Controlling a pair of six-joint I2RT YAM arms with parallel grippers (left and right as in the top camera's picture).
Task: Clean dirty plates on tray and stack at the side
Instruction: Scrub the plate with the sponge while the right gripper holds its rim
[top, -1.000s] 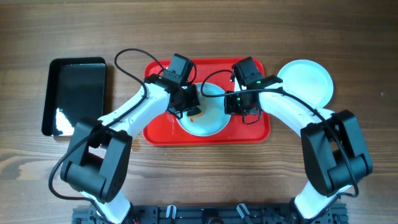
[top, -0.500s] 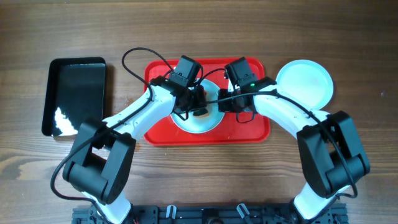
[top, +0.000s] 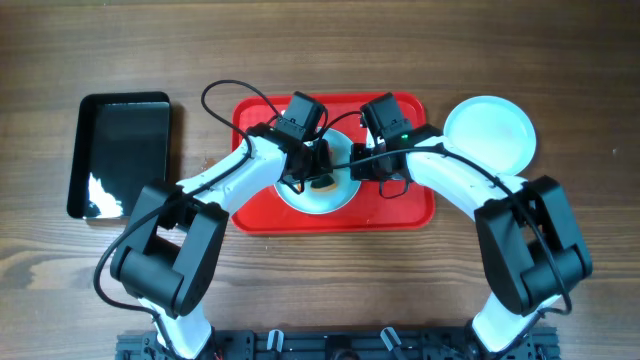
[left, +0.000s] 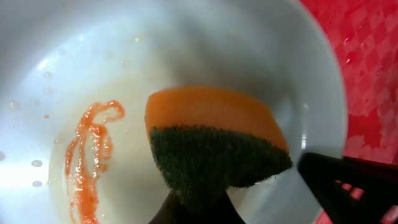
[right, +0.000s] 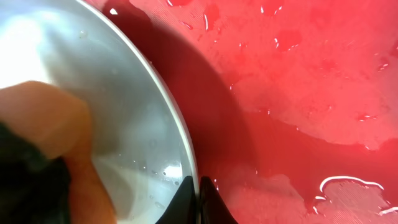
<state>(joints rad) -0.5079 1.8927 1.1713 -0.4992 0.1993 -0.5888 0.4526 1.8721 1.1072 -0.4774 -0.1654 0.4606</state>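
One plate (top: 322, 203) lies on the red tray (top: 410, 205); a second, clean-looking plate (top: 490, 130) rests on the table to the right of the tray. My left gripper (left: 199, 213) is shut on an orange sponge with a dark green scouring face (left: 211, 146), pressed into the plate (left: 93, 50) beside an orange-red smear (left: 90, 158). My right gripper (right: 198, 200) is shut on that plate's rim (right: 180, 134), with the wet tray floor (right: 298, 93) beyond it. In the overhead view the left gripper (top: 320, 175) and the right gripper (top: 358, 168) hide much of the plate.
A glossy black tray (top: 120, 150) sits on the wooden table at the far left. Water drops and puddles cover the red tray floor. The right gripper's dark finger (left: 351, 186) shows at the plate edge in the left wrist view.
The left gripper with the sponge has shifted slightly right over the plate, and the right gripper has shifted slightly left. Over the last half second there is almost no movement.
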